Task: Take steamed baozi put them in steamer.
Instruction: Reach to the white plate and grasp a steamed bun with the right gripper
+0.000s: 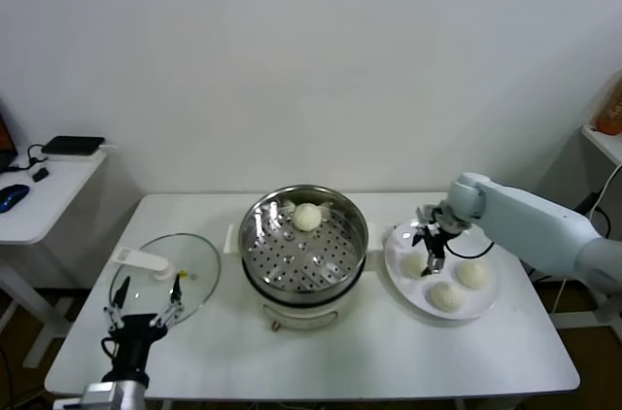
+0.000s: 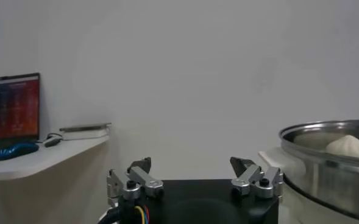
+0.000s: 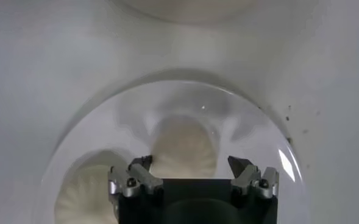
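right arm shell: smooth pale blue-white, rounded joint cap behind the wrist
right gripper (image 1: pixel 429 248): black body, silver metal finger links, dark tips, black pivot screws
right cable: thin black loop beside the wrist
left gripper (image 1: pixel 145 304): same black body, silver links; red, yellow, blue wires at its base

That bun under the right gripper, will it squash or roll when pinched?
Probably soft: the bun looks like smooth puffy dough, so a hard pinch may dent it. Its domed shape could let it roll or slide on the glossy plate. The open right gripper straddles it, which should centre it.
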Motion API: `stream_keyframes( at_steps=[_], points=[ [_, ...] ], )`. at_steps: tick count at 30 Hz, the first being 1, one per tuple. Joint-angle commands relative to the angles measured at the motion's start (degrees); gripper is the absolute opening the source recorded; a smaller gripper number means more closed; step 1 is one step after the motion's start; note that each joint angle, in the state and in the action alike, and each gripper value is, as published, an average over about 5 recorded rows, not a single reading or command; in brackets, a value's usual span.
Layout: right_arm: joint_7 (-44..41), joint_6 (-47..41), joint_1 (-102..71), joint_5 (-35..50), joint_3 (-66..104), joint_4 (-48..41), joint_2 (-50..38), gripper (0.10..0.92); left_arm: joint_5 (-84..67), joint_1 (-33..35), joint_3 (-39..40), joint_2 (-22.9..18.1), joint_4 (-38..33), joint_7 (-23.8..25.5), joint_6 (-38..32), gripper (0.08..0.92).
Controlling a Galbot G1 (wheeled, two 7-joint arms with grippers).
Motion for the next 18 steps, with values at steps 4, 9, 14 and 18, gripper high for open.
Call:
stream_keyframes(
  at_steps=[4, 9, 14, 18],
  points=[
    [-0.5, 0.2, -1.1, -0.7, 0.9, -1.7, 0.9, 0.823, 0.1, 0.0, 0.0, 0.1, 0.4, 0.0, 0.0, 0.823],
    [-1.0, 0.2, -1.3, -0.7, 1.4, -2.2, 1.2, 0.823, 0.2, 0.1, 0.0, 0.1, 0.5, -0.1, -0.1, 0.823],
    [-1.6, 0.3, -1.3, -0.7, 1.6, -2.5, 1.5, 0.812, 0.4, 0.1, 0.0, 0.0, 0.5, -0.1, -0.1, 0.823],
    [-1.9, 0.3, -1.4, -0.7, 1.8, -2.6, 1.5, 0.74, 0.5, 0.2, 0.0, 0.0, 0.6, -0.1, -0.2, 0.823]
  ],
)
